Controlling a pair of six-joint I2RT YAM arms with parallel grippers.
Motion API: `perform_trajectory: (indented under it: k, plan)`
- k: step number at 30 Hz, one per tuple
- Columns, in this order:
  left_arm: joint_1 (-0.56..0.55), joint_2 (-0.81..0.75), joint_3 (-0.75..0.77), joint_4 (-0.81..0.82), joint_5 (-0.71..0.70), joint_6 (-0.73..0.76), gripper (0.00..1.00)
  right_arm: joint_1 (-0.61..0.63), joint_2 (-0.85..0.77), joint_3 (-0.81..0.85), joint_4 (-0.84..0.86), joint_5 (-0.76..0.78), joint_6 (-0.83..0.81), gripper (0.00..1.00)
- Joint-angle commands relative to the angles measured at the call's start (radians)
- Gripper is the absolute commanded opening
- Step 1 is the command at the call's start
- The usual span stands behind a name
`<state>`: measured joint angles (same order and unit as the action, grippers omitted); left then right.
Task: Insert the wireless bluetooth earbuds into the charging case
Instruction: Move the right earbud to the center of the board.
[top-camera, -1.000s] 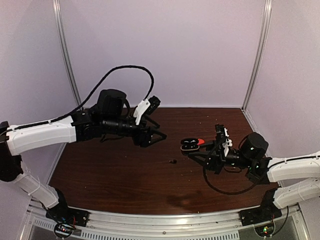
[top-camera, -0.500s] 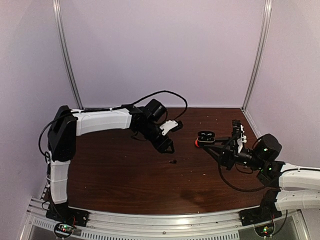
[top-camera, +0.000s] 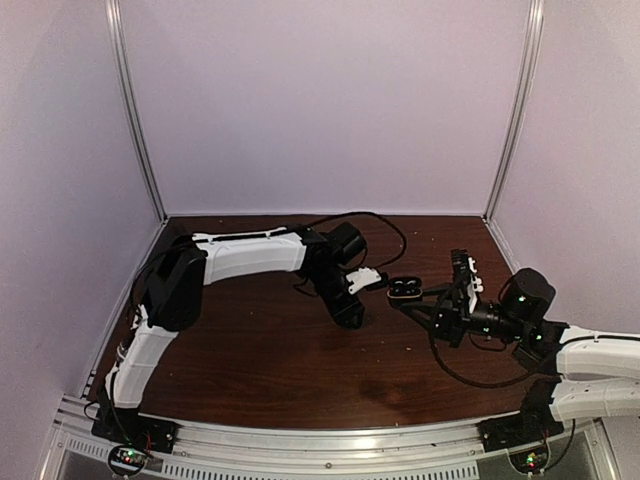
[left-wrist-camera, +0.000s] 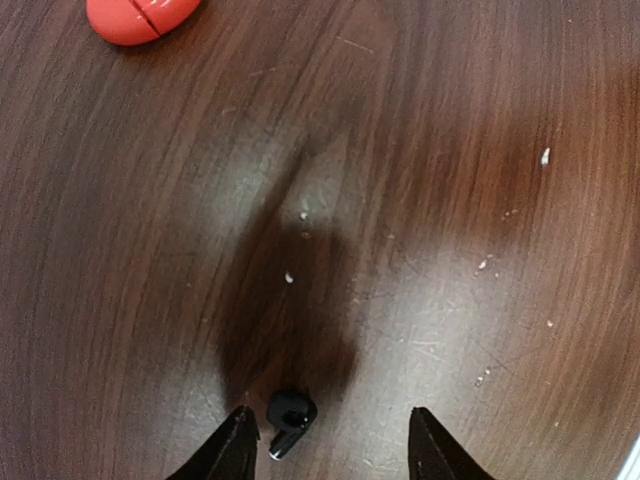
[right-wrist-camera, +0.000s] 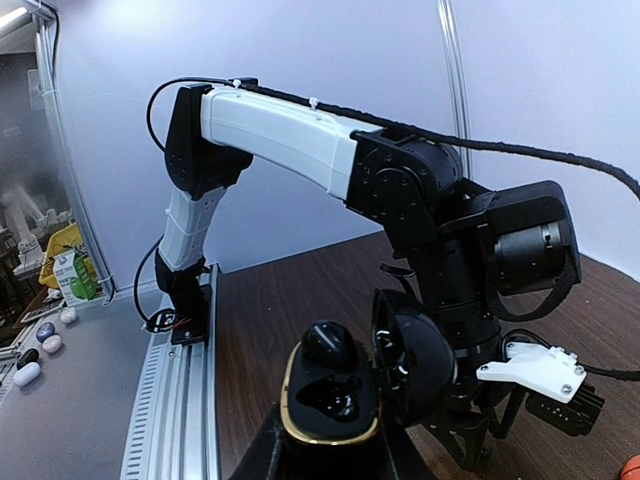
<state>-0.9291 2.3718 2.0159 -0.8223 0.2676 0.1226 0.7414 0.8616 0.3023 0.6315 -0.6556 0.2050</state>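
A black earbud (left-wrist-camera: 290, 414) lies on the dark wood table (left-wrist-camera: 460, 200). It sits between the open fingers of my left gripper (left-wrist-camera: 335, 445), close to the left finger and touched by neither. In the top view that gripper (top-camera: 350, 316) points down at the table's middle and hides the earbud. My right gripper (right-wrist-camera: 335, 458) is shut on a black, gold-rimmed charging case (right-wrist-camera: 332, 400), held off the table with its lid (right-wrist-camera: 415, 365) open. One black earbud (right-wrist-camera: 330, 345) is seated in it, beside an empty socket. From above, the case (top-camera: 405, 288) hangs just right of the left gripper.
A closed red case (left-wrist-camera: 140, 15) lies on the table beyond the left gripper. The left arm (top-camera: 255, 255) stretches across the back left, its cable looping behind it. Walls enclose the table (top-camera: 250, 360) at the back and sides.
The left arm has swung right and down until its fingers straddle the loose earbud, and its jaws have narrowed somewhat. The right gripper has shifted the open case slightly, still holding it.
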Motion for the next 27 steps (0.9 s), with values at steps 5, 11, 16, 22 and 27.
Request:
perform_trajectory:
  k: [5,11,16,22,27]
  plan:
    - [-0.007,0.085,0.1,-0.057,-0.086,0.054,0.48,-0.002,0.012,0.022,0.025,-0.014,0.002,0.0]
    - [-0.006,0.1,0.1,-0.057,-0.104,0.063,0.39,-0.002,0.02,0.018,0.036,-0.013,0.012,0.0]
    - [-0.007,0.082,0.062,-0.076,-0.11,0.053,0.26,-0.002,0.023,0.018,0.035,-0.014,0.013,0.0]
    - [-0.005,-0.022,-0.122,-0.059,-0.084,0.004,0.18,-0.002,0.029,0.017,0.04,-0.017,0.013,0.0]
    - [0.011,-0.155,-0.359,-0.007,-0.044,-0.098,0.15,-0.002,0.034,0.014,0.048,-0.024,0.019,0.0]
